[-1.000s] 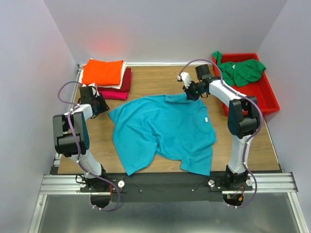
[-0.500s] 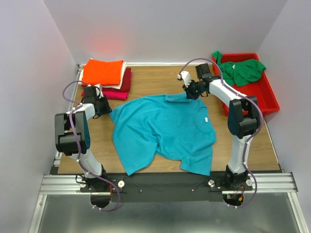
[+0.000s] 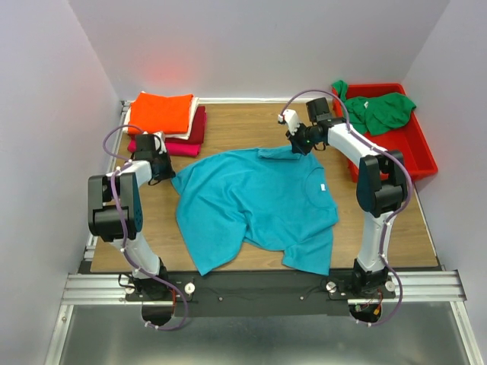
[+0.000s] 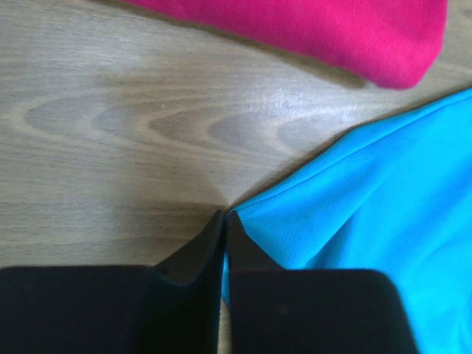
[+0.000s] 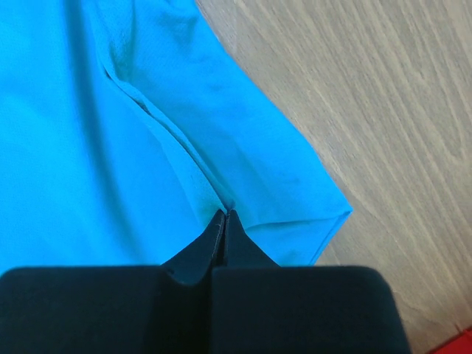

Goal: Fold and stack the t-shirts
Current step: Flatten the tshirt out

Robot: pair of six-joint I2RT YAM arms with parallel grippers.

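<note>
So, teal tee (image 3: 255,205): we see it spread open and rumpled on the table (image 3: 243,122), midway between the two arms, with its white neck label (image 3: 323,187) toward the right.
Left gripper (image 4: 223,215): we find its fingers pressed together on the tee's left corner. A sliver of teal shows between them, and bare wood lies just to their left.
Right gripper (image 5: 224,214): its fingers are clamped on a raised fold at the tee's far edge, beside a sleeve.
Stack (image 3: 169,122): in the far left corner we see folded tees. The orange tee (image 3: 160,112) is on top with a white edge under it, then the dark red tee (image 3: 199,128). The magenta tee (image 3: 176,147) is lowest, close to the teal tee but apart from it.
Bin (image 3: 422,144): it sits at the far right. A green tee (image 3: 380,110) lies crumpled in it, one part draped over the far-left rim.
</note>
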